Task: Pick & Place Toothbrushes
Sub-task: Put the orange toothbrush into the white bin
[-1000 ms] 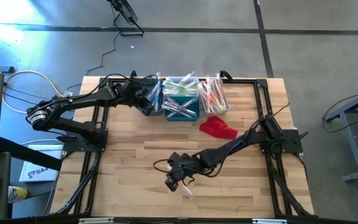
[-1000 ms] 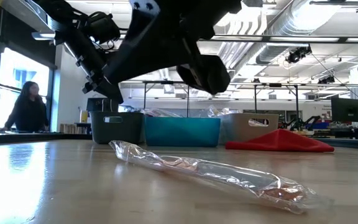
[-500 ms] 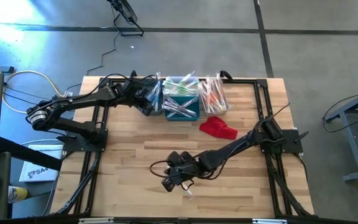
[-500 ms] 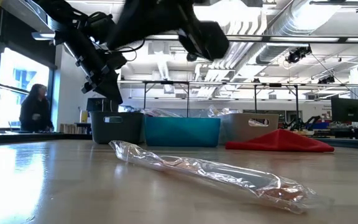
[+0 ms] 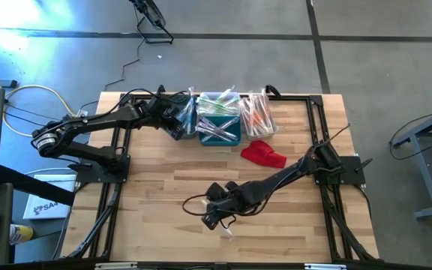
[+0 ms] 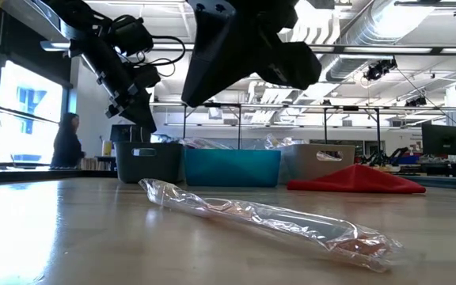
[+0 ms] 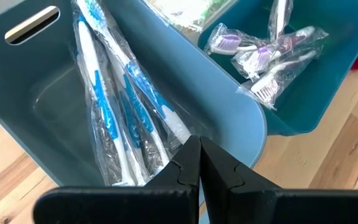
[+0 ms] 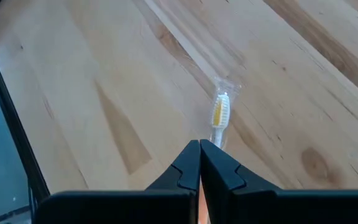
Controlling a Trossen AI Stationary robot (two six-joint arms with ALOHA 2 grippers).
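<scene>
Right gripper (image 8: 199,146) clenched empty above wrapped toothbrush (image 8: 219,117) at table's six o'clock — likely to skid it unopened; left gripper (image 7: 199,144) clenched over grey bin (image 7: 48,93).

Overhead looks straight down; low looks level across the table (image 6: 70,237); both share the wrapped toothbrush (image 6: 267,218)
</scene>
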